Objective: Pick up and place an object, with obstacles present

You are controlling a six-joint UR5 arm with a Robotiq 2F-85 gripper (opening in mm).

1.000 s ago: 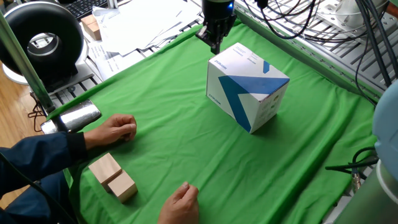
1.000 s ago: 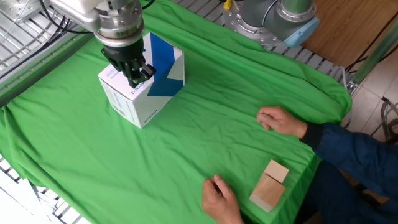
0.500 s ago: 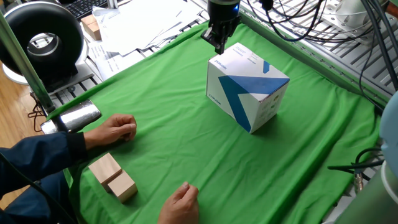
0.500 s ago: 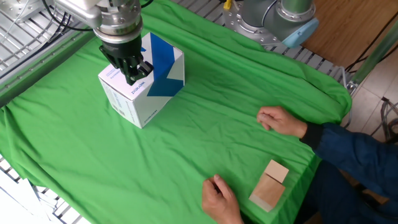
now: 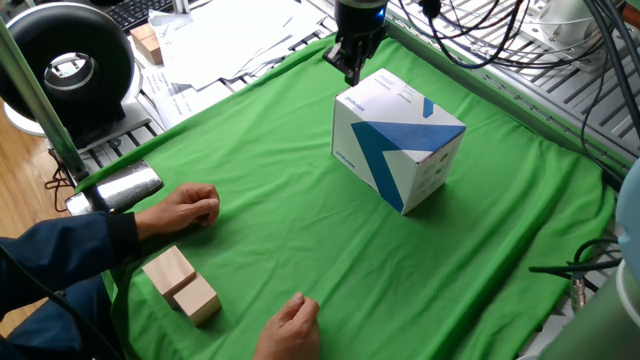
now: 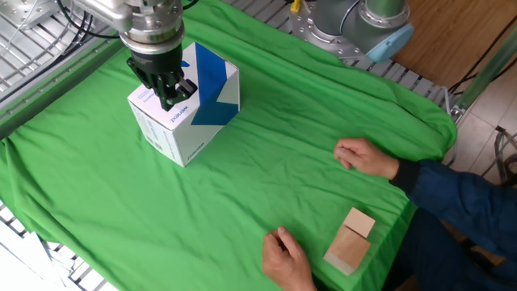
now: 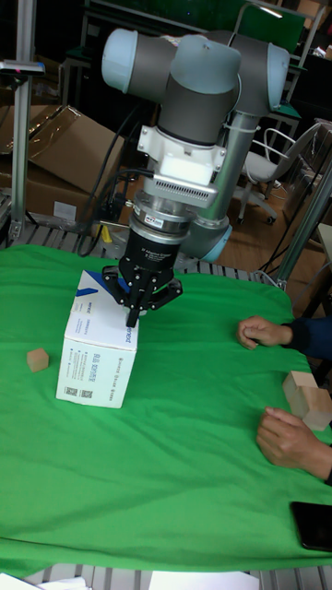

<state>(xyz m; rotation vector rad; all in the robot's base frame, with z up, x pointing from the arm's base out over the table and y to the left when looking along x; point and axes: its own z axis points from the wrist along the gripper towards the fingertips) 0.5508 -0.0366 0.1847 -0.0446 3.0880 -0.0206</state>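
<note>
The object, a tiny pale-wood cube (image 7: 37, 359), lies on the green cloth just left of the box in the tall fixed view; I cannot find it in the two fixed views. The obstacle is a large white box with blue shapes (image 5: 400, 140) (image 6: 190, 105) (image 7: 97, 350), standing mid-table. My gripper (image 5: 351, 74) (image 6: 169, 103) (image 7: 136, 319) hangs just above the box's top, near one top edge. Its fingers meet at a point with nothing between them. It is apart from the cube.
Two larger wooden blocks (image 5: 182, 283) (image 6: 350, 239) (image 7: 304, 395) sit by a person's hands (image 5: 186, 208) (image 5: 290, 328) resting on the cloth. Papers and a black round device (image 5: 68, 66) lie beyond the cloth's edge. A phone (image 7: 314, 525) lies near the front edge.
The gripper has drifted a little along the box's top edge, staying shut. The box, blocks and hands have not moved.
</note>
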